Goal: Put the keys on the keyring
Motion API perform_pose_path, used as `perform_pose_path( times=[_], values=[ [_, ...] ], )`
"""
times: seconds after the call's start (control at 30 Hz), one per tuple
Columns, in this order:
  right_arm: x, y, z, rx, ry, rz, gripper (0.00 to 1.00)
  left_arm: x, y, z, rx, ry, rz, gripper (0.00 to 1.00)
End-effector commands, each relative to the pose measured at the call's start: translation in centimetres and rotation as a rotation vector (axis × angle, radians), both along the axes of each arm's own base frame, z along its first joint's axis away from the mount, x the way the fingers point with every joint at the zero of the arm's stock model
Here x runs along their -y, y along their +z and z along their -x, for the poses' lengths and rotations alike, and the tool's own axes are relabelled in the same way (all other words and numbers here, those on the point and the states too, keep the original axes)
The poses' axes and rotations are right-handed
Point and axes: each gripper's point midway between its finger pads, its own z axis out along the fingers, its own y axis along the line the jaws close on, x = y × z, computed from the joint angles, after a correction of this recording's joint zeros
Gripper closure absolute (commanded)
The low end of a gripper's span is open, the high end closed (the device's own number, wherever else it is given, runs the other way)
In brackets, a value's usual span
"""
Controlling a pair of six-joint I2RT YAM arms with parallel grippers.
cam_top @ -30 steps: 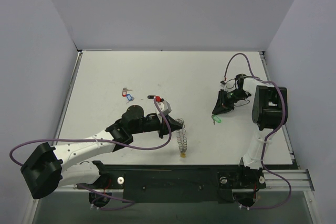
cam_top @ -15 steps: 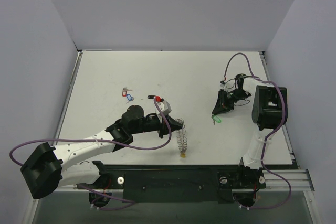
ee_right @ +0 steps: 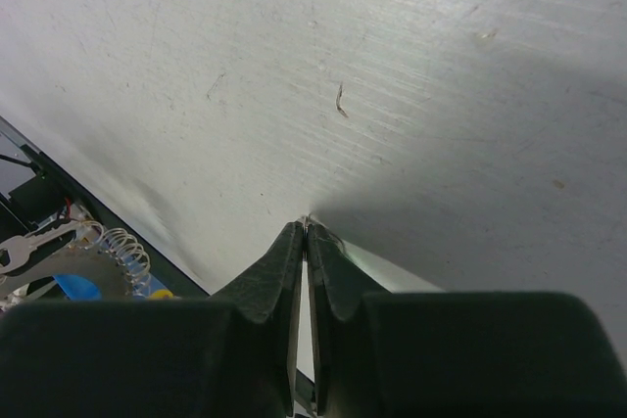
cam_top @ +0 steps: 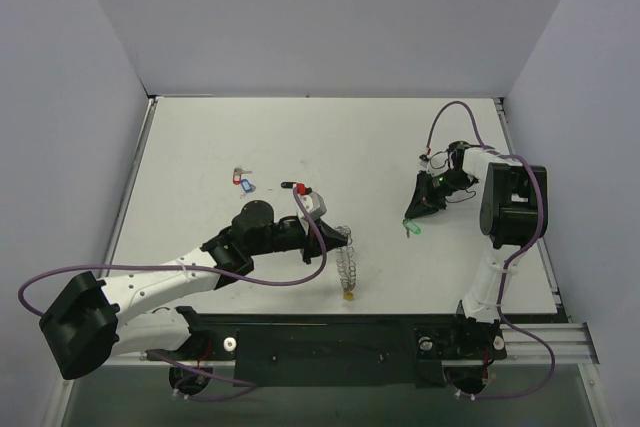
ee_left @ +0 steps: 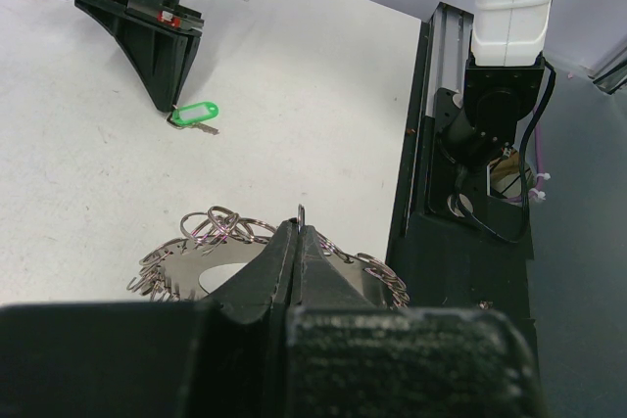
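Narrowed shut, right jaws at green key (ee_left: pixel 194 112); left jaws clench keyring (cam_top: pixel 346 265)

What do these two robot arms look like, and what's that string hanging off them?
Both the left arm and right arm are white tubes with chunky black joints. A purple cable loops along each. The left gripper and right gripper are black, with two fingers tapering to a wedge.
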Motion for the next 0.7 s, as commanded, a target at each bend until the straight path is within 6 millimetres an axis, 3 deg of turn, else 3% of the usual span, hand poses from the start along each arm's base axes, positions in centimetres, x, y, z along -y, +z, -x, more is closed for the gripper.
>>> perform_pose_path(
  times=[0.0, 0.3, 0.5, 0.67],
  values=[
    [-0.3, 0.2, 0.3, -0.028, 0.025, -0.002, 1.0, 0.5, 2.5, -0.1, 0.035, -0.005, 0.061, 1.0],
    [-0.1, 3.0, -0.6, 0.063, 0.015, -0.055, 1.0, 0.8, 3.4, -0.2, 0.044, -0.013, 0.067, 1.0],
    [-0.5, 7.1, -0.9, 0.21, 0.046, -0.132, 1.0, 0.8, 4.3, 0.0, 0.072, -0.029, 0.088, 1.0],
    [-1.3, 11.6, -0.1, 0.394, 0.12, -0.194, 1.0, 0.5, 5.6, 0.6, 0.151, -0.055, 0.119, 1.0]
  ],
)
